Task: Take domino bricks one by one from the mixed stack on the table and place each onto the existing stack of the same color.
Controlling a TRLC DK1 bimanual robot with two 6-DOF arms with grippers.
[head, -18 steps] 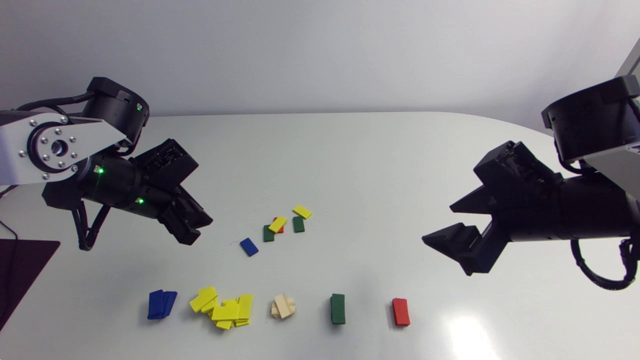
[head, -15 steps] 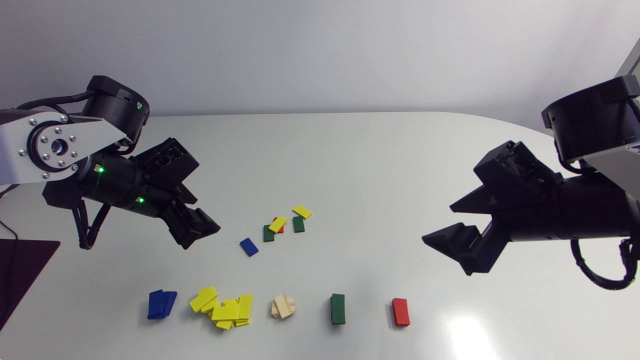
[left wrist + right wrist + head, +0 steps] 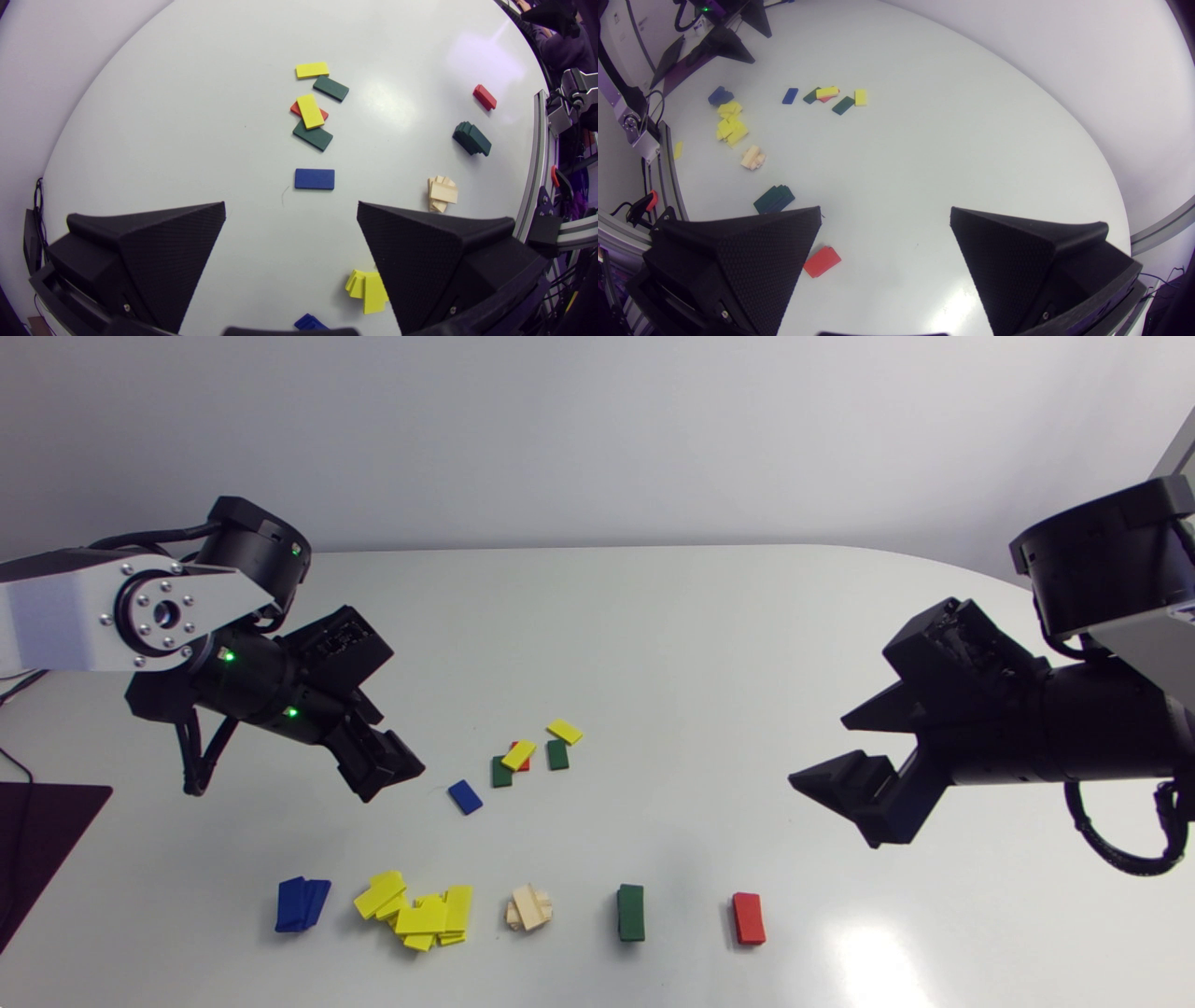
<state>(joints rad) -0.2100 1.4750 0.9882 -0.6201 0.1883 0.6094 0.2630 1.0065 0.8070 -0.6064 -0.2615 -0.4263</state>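
Blue brick (image 3: 464, 797) flat near mixed cluster (image 3: 519, 755), blue stack (image 3: 301, 903), yellow heap (image 3: 420, 915), wooden stack (image 3: 529, 907), green stack (image 3: 631, 912), red stack (image 3: 749, 918)

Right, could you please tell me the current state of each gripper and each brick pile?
left gripper: open, empty.
right gripper: open, empty.
loose blue brick: flat, alone.
top yellow brick: lying across a red brick.
yellow stack: sprawled, untidy.
blue stack: slightly fanned.
wooden stack: twisted.
green stack: neat.
red stack: low, tidy.

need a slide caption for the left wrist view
Open left hand facing a lone blue brick, the mixed bricks just beyond it.
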